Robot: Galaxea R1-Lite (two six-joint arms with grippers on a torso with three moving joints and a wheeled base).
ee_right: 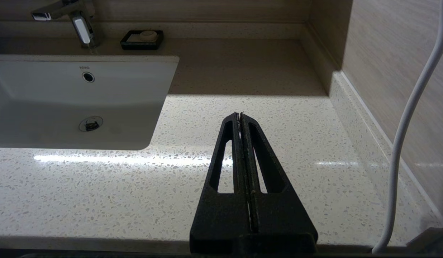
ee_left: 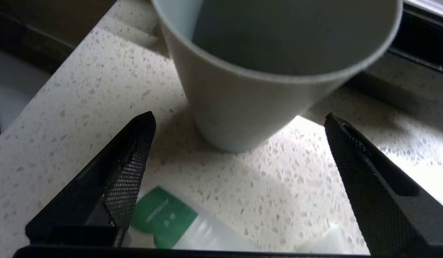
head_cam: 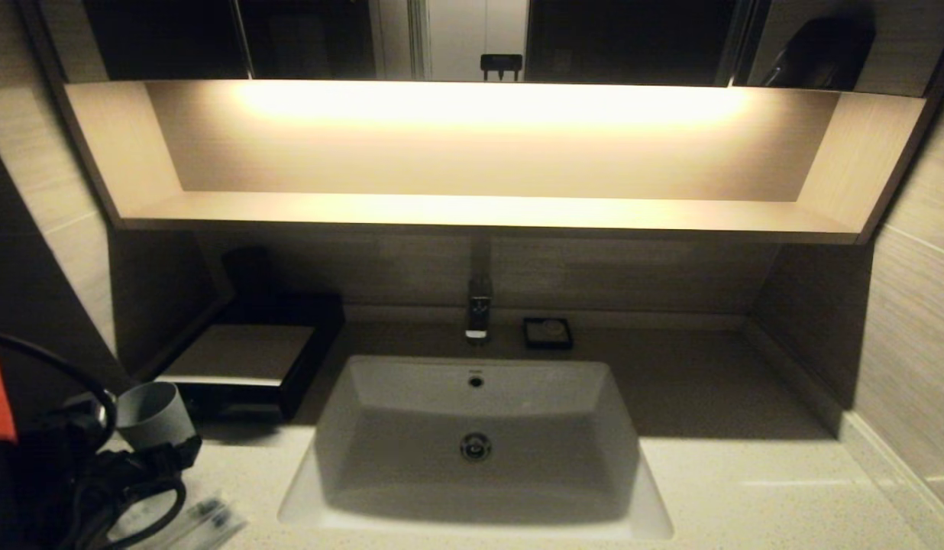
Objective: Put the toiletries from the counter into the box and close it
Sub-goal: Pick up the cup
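Left gripper (ee_left: 239, 122) is hovering wide open, empty, beside pale grey plastic cup (ee_left: 257, 71), above clear-wrapped green-labelled toiletry packet (ee_left: 171, 218); right gripper (ee_right: 240, 115) is resting closed.

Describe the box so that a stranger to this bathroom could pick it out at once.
Start at the white sink and go to the counter on its left. At the back, against the wall, sits the box: low, black and rectangular, with a flat pale top panel. The grey cup in front of it is round; the small black dish lies right of the tap.
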